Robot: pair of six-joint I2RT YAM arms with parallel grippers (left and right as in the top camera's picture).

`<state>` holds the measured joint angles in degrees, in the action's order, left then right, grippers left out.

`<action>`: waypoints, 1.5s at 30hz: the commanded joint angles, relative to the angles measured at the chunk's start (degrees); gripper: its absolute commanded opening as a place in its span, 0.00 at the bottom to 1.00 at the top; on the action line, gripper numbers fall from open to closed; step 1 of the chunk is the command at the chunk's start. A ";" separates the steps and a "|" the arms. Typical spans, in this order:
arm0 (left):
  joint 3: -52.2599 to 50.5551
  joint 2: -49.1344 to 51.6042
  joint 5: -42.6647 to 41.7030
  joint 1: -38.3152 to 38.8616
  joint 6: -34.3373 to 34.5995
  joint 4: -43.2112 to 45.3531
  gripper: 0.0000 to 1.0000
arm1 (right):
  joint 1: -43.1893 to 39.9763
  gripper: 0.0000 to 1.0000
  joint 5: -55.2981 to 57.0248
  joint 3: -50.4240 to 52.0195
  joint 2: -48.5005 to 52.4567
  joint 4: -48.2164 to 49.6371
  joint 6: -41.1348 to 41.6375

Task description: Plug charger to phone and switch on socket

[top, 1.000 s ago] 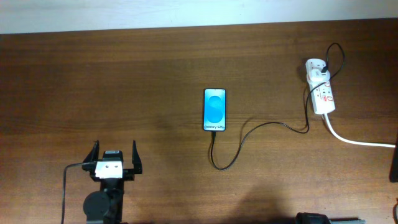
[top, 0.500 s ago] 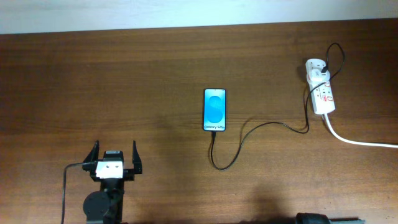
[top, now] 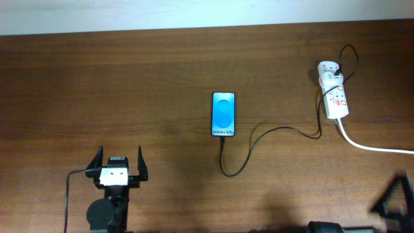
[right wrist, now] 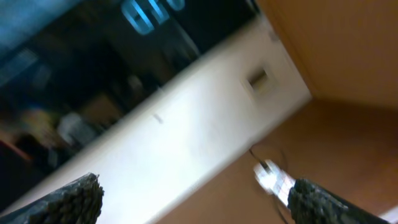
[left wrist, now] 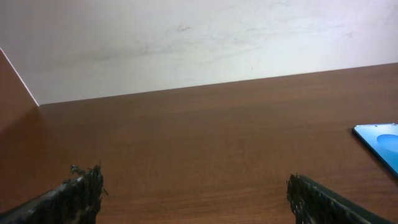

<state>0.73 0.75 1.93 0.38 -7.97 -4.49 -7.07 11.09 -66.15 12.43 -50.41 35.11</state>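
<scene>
Plainly, black "Galaxy S25" on the blue-screened phone (top: 223, 114); left gripper (top: 119, 154) and right gripper (right wrist: 194, 185) both wide open.

The phone (top: 223, 114) lies flat at the middle of the table (top: 129, 77), blue screen up. The charger (top: 284, 129), a thin black cable, loops from the phone's near edge to its white adapter in the socket (top: 336, 100), a white strip at far right.

Indoor room, likely office or lab. Brown wooden worktop (top: 129, 77) meets plain white wall (left wrist: 186, 43). Blurred dark glass (right wrist: 74, 68) upper left.
</scene>
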 commanded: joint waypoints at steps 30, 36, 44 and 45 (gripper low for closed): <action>-0.22 -0.42 0.61 -0.17 -1.09 -0.13 0.99 | 4.44 0.99 -10.54 65.83 -12.17 45.92 -27.39; -0.22 -0.42 0.61 -0.17 -1.09 -0.13 0.99 | 4.44 0.99 -10.69 65.83 -12.17 45.92 -29.27; -0.20 -0.42 0.61 -0.17 -1.09 -0.13 0.99 | 4.44 0.99 -10.67 65.83 -12.17 45.90 -31.71; -0.22 -0.42 0.61 -0.17 -1.09 -0.13 0.99 | 4.44 0.99 -10.67 65.83 -12.17 45.90 -31.71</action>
<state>0.73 0.62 1.93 0.38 -7.97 -4.51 -2.94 0.95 -0.62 0.80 -4.12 4.05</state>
